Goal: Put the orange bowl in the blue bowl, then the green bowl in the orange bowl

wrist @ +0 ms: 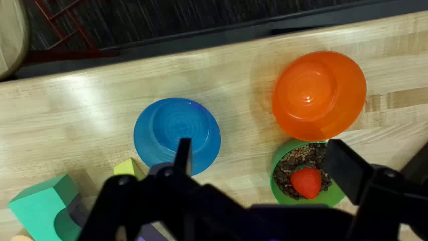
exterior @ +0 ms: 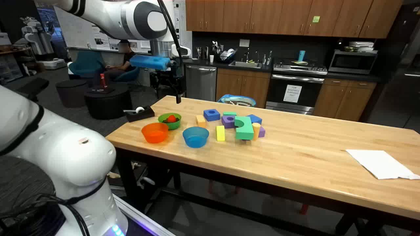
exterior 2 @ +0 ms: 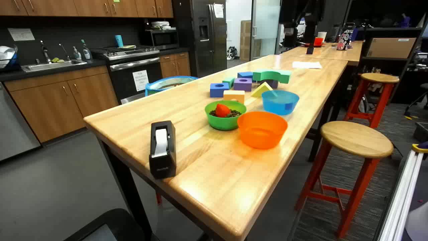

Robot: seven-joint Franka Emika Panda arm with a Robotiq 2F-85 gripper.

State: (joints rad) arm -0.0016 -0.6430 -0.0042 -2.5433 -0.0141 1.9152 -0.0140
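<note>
Nearest of all in the wrist view, the fingers (wrist: 347, 170) stand spread well apart and hold nothing, a width that suits approaching a bowl rather than carrying one. They hang high over the blue bowl's level, above the desk (exterior: 308, 154), perhaps to keep every rim in sight while the grasp is chosen.

Upright and unfilled, the blue bowl (wrist: 175, 125) makes the base of the stack and should need no moving. No bowl is nested yet. Near the blue bowl, with a strip of desk between, stands the orange bowl (wrist: 317, 97), also unfilled; as middle layer it should travel first, probably pinched by its wall. Also near the blue bowl, but farther in from the desk's edge, the green bowl (wrist: 282, 194) carries a strawberry (wrist: 306, 183) bedded on dark grains (wrist: 284, 175): good reason to move it last and keep it level. Orange overlaps green from above; whether they touch I cannot tell, so fingers lowered there could nudge the green one.

Blocks (exterior: 228, 124) cluster near the blue bowl, away from its orange-bowl side, and the tape dispenser (exterior 2: 163, 160) sits well apart from it; neither should hinder the transfer.
</note>
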